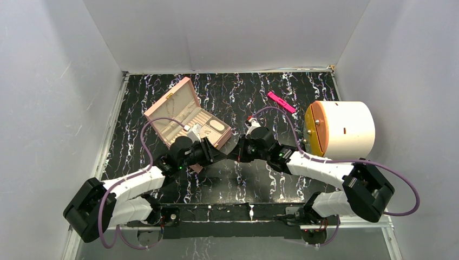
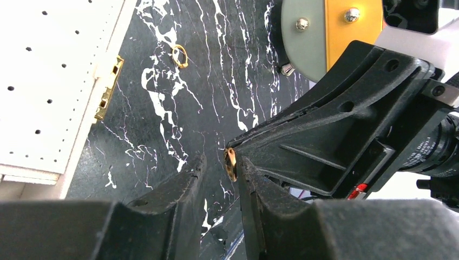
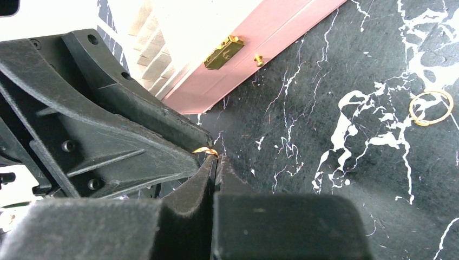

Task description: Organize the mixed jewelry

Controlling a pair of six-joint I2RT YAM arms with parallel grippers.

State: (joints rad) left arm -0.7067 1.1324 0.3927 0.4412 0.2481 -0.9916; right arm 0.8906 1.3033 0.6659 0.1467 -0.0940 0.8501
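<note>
My right gripper is shut on a small gold-brown ring, which sticks out at its fingertips. In the left wrist view that ring stands on edge between the fingers of my left gripper, close against the right-hand finger. My left gripper is open around it, with a gap on the other side. The two grippers meet tip to tip over the table, just in front of the box. A second gold ring lies loose on the dark marble top, also in the right wrist view. Silvery studs show at the top of the left wrist view.
The open pink jewelry box with its gold clasp stands just behind the grippers. A bright pink flat bar lies at the back. A white cylinder with an orange face stands at the right. Grey walls enclose the table.
</note>
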